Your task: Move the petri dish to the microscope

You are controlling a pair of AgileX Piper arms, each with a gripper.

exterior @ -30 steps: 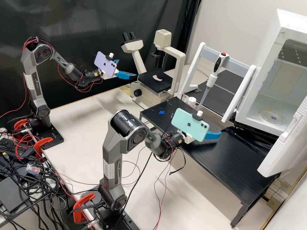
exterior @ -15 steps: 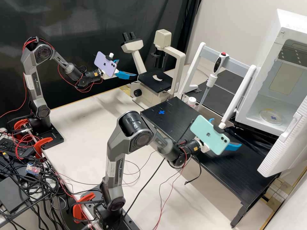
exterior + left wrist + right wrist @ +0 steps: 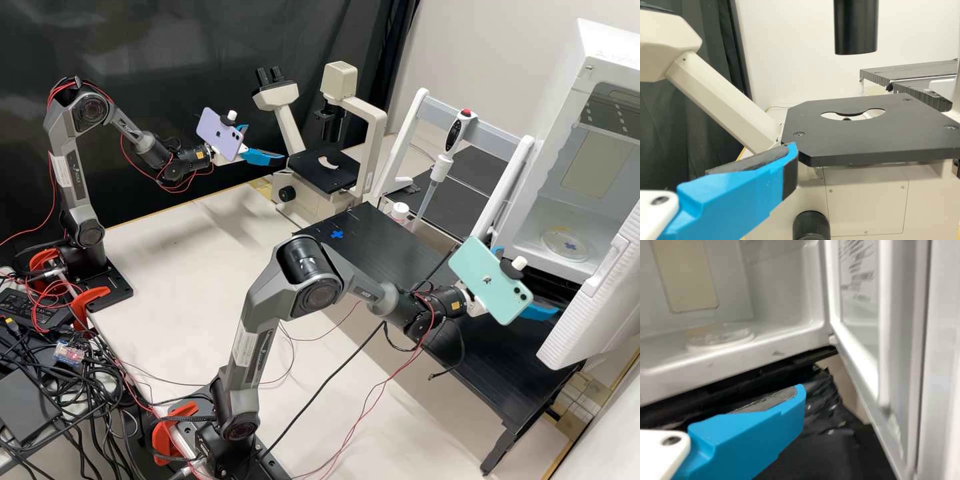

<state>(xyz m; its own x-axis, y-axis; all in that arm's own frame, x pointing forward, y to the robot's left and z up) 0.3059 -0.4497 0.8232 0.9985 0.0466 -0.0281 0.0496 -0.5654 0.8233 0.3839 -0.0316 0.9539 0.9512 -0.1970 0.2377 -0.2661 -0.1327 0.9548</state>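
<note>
Your right gripper, spread and empty, may hit the white chamber's sill before the petri dish if you advance low.

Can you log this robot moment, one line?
left blue-fingered tool: open, near cream microscope | right blue tool: open, near boxy white chamber | clear round plastic petri dish: inside it
</note>
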